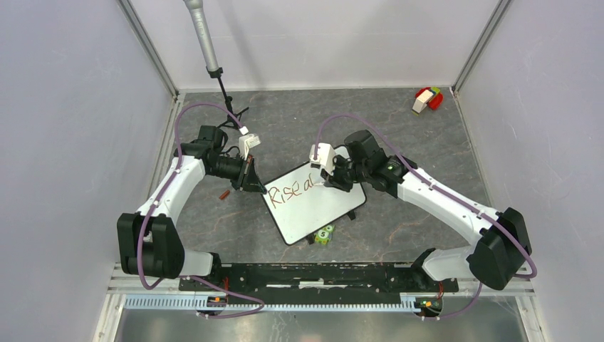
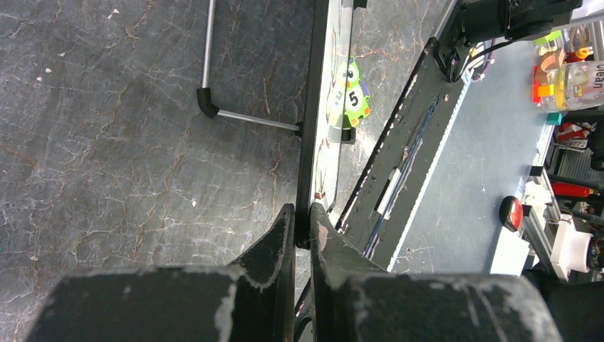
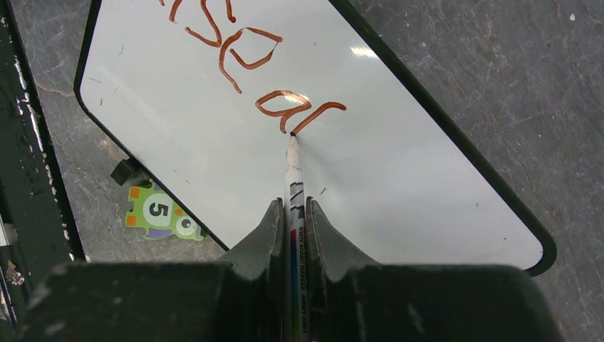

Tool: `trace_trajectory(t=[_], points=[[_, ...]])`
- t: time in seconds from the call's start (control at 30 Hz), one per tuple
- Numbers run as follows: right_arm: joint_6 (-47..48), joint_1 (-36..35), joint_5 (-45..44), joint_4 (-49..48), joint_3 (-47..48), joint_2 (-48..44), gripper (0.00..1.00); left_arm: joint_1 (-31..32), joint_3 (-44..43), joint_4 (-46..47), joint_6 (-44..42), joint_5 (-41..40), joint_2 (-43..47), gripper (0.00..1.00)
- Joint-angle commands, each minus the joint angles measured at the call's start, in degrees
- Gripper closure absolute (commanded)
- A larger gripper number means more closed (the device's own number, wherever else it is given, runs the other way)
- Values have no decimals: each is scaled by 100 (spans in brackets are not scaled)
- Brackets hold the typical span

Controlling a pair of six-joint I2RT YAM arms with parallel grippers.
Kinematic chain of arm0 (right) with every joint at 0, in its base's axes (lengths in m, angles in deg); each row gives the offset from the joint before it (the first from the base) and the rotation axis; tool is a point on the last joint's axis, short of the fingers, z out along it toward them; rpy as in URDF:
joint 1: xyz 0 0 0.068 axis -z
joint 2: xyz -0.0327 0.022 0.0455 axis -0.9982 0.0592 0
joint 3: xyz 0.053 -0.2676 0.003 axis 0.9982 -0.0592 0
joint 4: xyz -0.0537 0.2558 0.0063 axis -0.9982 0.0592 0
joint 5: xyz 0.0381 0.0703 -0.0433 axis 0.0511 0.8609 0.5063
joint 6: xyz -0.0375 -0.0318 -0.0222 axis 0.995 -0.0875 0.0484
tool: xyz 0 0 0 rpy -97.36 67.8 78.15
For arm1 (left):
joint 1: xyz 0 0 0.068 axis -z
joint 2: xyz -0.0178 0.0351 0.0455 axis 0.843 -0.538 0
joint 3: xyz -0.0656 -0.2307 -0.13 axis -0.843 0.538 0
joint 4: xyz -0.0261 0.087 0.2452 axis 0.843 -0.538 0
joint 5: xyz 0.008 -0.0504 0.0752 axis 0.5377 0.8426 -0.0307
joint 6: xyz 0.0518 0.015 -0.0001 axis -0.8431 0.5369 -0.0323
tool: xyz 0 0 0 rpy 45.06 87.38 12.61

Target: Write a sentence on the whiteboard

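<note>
Touching whiteboard (image 3: 399, 164), marker (image 3: 293, 167) within right tool (image 3: 292, 208)

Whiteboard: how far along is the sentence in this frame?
Done: "Rise" plus "a" and a further stroke stand in red ink on the whiteboard. In hand: the right gripper holds the marker, tip at that stroke's end; the left gripper pinches the board's edge. Left: the rest of the sentence; much of the board is blank.

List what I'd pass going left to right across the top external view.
Small red piece, left pincer, whiteboard, red-and-white block. Right pincer and green number tile overlap the whiteboard, so left out.
</note>
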Motion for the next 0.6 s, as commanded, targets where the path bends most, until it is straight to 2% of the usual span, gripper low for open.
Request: trace_trajectory(t=[0.0, 0.57], points=[[-46, 21, -78, -77, -43, -81, 100, 46, -118, 2, -49, -56, -21, 98], [-14, 29, -309, -113, 586, 163, 100, 52, -118, -4, -31, -75, 5, 98]])
